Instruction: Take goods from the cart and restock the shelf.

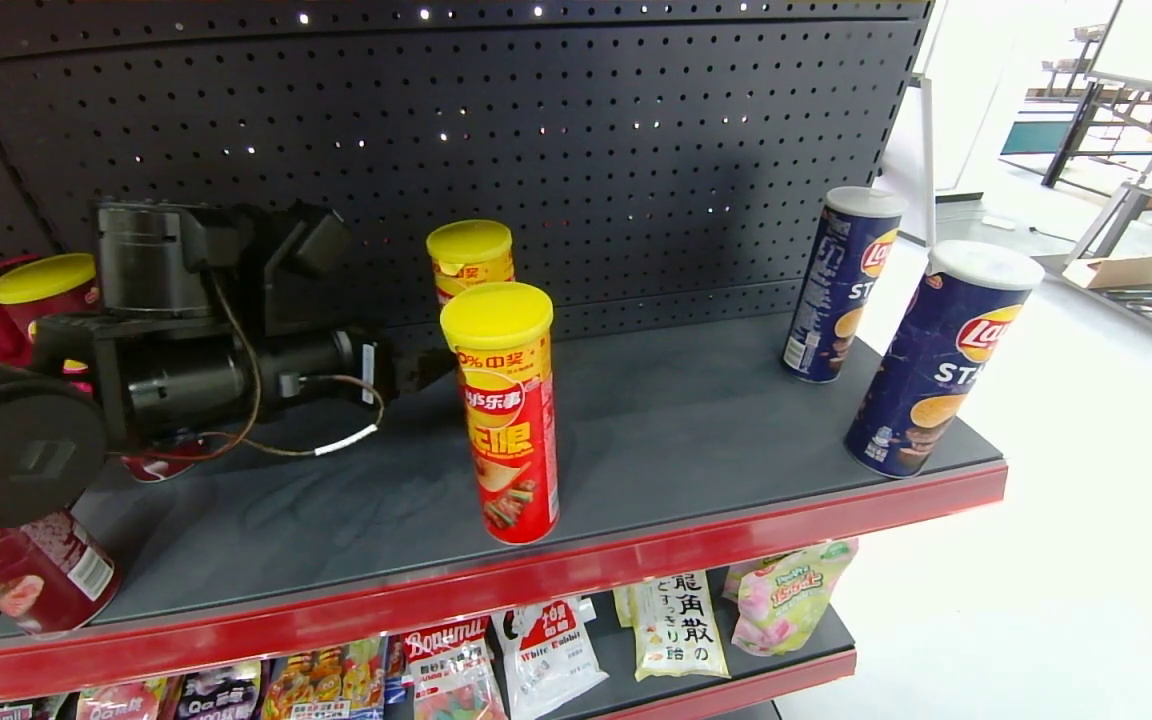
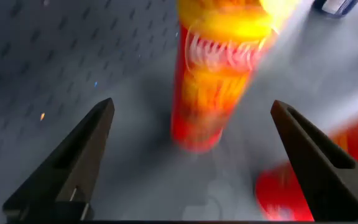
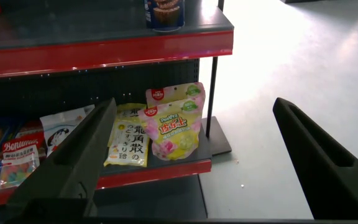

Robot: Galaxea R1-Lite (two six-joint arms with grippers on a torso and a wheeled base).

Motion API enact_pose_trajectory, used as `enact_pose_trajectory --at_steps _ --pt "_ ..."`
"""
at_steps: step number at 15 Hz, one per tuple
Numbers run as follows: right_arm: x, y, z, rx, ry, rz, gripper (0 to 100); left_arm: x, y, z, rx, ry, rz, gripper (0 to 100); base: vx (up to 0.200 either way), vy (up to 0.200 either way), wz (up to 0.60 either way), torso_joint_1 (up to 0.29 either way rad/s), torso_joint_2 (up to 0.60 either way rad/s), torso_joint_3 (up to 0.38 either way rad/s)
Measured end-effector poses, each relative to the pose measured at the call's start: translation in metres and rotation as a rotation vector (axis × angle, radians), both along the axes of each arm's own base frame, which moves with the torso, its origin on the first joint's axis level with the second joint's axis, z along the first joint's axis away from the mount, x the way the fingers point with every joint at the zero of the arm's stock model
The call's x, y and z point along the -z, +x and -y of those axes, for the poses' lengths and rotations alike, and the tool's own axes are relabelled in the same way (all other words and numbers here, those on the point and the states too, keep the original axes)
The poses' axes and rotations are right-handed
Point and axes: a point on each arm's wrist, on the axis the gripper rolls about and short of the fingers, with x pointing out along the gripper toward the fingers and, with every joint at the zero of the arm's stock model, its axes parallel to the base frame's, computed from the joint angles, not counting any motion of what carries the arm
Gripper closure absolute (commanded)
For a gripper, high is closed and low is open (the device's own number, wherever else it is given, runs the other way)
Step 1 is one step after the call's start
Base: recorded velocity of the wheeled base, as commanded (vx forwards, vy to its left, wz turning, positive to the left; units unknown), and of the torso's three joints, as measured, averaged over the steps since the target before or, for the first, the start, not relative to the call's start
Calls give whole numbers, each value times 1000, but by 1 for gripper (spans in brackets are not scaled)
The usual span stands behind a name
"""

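Head view: shelf [image 1: 696, 440] in front of me. The front can [image 1: 508, 420], red with a yellow lid, stands upright near the front edge. The rear can [image 1: 471, 258] is at its 12 o'clock, by the back panel. Two blue cans [image 1: 841, 285] stand well apart from it at 3 o'clock, one behind the other. My left claw [image 1: 431, 365] is over the shelf at the front can's 9 o'clock, just beside it. Maroon cans [image 1: 36, 570] are behind the arm, further out at 9 o'clock.

Left wrist view: my left claw [image 2: 192, 104] is spread wide with nothing in it. A red can [image 2: 219, 81] stands beyond the tips, lined up with the gap, no contact. It's blurred, so I can't tell which of the two it is. There's a second red blur [image 2: 284, 193] by one finger.

Right wrist view: my right claw [image 3: 194, 102] is also spread wide and empty, out in front of the shelving. It faces the lower shelf [image 3: 154, 174] with its snack bags [image 3: 173, 124]. One blue can's base sits on the shelf lip above.
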Motion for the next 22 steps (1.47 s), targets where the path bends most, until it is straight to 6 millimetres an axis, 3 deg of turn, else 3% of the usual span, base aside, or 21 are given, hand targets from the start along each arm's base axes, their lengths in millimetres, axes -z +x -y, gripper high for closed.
enact_pose_trajectory --at_steps 6,13,17,19,22 --pt "0 0 0 0 0 0 0 -15 -65 -30 -35 -5 8 0 0 0 0 0 0 0" --pt "0 0 0 0 0 0 0 7 -159 -61 -86 -24 57 0 0 0 0 0 0 0" --pt "0 0 0 0 0 0 0 7 -203 -73 -109 -85 163 0 0 0 0 0 0 0" --pt "0 0 0 0 0 0 0 15 -234 -79 -115 -97 200 0 0 0 0 0 0 0" --pt "0 0 0 0 0 0 0 51 -282 -92 -281 -33 99 0 0 0 0 0 0 0"
